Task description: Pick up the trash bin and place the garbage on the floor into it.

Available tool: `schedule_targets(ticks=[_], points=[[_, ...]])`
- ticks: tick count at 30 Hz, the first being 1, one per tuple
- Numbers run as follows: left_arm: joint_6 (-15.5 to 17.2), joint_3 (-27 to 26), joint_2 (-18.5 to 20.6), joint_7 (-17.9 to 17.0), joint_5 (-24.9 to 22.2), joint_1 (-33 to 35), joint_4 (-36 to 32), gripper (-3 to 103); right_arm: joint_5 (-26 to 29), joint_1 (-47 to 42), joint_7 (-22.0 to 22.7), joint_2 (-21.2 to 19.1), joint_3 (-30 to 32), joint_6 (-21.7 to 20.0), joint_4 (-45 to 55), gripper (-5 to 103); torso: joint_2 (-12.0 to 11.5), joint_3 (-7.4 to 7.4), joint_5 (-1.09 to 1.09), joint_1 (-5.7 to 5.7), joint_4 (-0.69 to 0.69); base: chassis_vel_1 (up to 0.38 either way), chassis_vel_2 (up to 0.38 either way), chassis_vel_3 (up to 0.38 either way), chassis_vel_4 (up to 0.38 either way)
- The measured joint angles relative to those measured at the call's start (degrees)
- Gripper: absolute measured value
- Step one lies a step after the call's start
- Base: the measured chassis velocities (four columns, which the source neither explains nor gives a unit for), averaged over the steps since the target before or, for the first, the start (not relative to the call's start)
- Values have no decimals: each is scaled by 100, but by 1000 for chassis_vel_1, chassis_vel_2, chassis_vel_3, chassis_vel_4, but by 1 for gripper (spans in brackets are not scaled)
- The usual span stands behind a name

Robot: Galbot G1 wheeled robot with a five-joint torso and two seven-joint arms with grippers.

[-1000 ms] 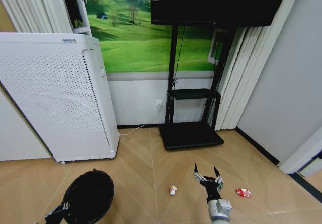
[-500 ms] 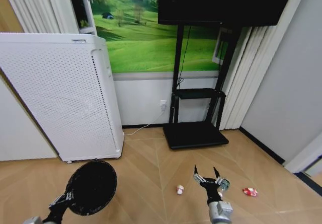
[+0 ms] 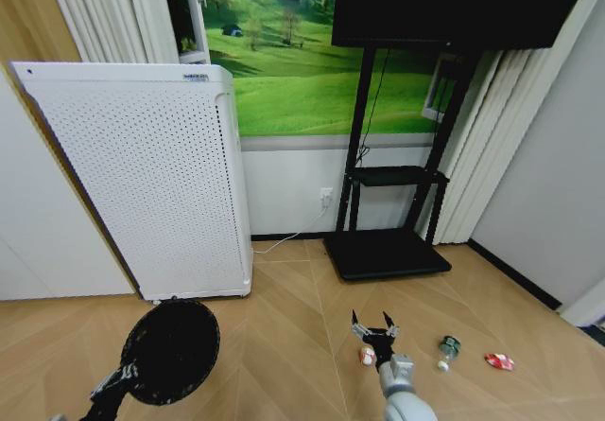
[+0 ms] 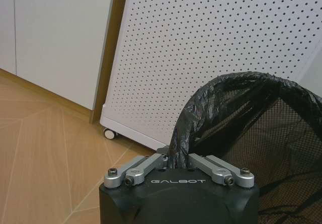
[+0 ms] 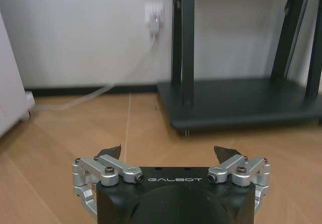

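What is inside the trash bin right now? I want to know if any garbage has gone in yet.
The trash bin, held by the left hand, shows a black liner and mesh wall; no garbage is visible, but its bottom is too dark to tell. Three scraps lie on the floor.

The room is lit evenly and brightly, with no single light source to be made out. Soft, faint shadows are cast on the floor (image 3: 284, 326) beneath the white appliance (image 3: 142, 175) and the black stand (image 3: 388, 251). Straight lines are bowed toward the edges of the head view, where the curtains (image 3: 482, 137) are seen leaning. Mild glare is seen on the dark screen (image 3: 454, 5). In the right wrist view the wall socket (image 5: 154, 16) and stand legs are rendered slightly soft.
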Motion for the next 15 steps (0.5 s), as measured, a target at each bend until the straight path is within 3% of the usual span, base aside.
schedule_targets(ticks=[4, 8, 15], points=[[30, -4, 35, -97, -184, -18, -91, 3, -48, 552, -35, 41, -323, -189, -1240, 100, 0, 0, 0, 0, -3, -37, -26, 22, 14], [65, 4, 37, -172, -312, -19, -119, 3, -105, 776, -30, 124, -402, -221, -1623, 100, 0, 0, -2, 0, -1, 0, 0, 0, 0], [427, -38, 28, -865, -1249, 22, -294, 3, -212, 1533, 24, 357, -595, -328, -2750, 100, 0, 0, -3, 0, 1, 0, 0, 0, 0]])
